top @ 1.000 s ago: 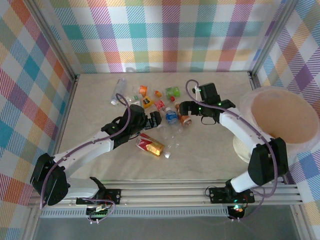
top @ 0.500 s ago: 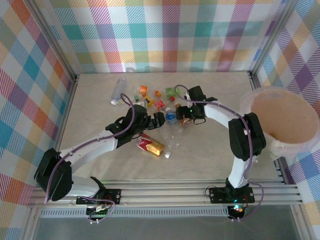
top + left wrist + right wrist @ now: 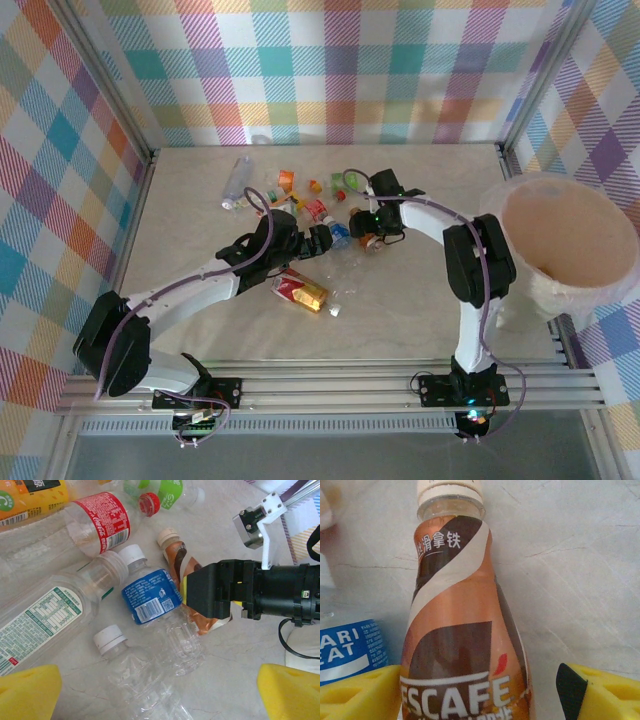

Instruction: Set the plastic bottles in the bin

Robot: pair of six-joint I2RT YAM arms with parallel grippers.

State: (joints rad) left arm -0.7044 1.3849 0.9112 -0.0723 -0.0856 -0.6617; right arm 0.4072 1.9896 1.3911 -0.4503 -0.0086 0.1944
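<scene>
Several plastic bottles lie clustered mid-table. A brown coffee bottle (image 3: 465, 630) with a cream cap lies flat between the pads of my right gripper (image 3: 480, 695). The left pad touches it and a gap shows at the right pad, so the gripper is open. From above, that gripper (image 3: 368, 232) sits at the cluster's right edge. My left gripper (image 3: 159, 695) is open wide, hovering over a clear bottle (image 3: 135, 675) with a white cap. Beside it lie a blue-label bottle (image 3: 150, 597) and a red-label bottle (image 3: 102, 522). The bin (image 3: 535, 288) stands at the far right.
A red-and-orange bottle (image 3: 300, 290) lies near my left forearm, with a small cap (image 3: 335, 310) beside it. A clear bottle (image 3: 237, 178) lies apart at the back left. Checked walls close the table on three sides. The right arm's elbow rises between cluster and bin.
My right gripper has moved down onto the brown bottle, and its jaws have narrowed around it. The left gripper has edged slightly toward the cluster, still open.
</scene>
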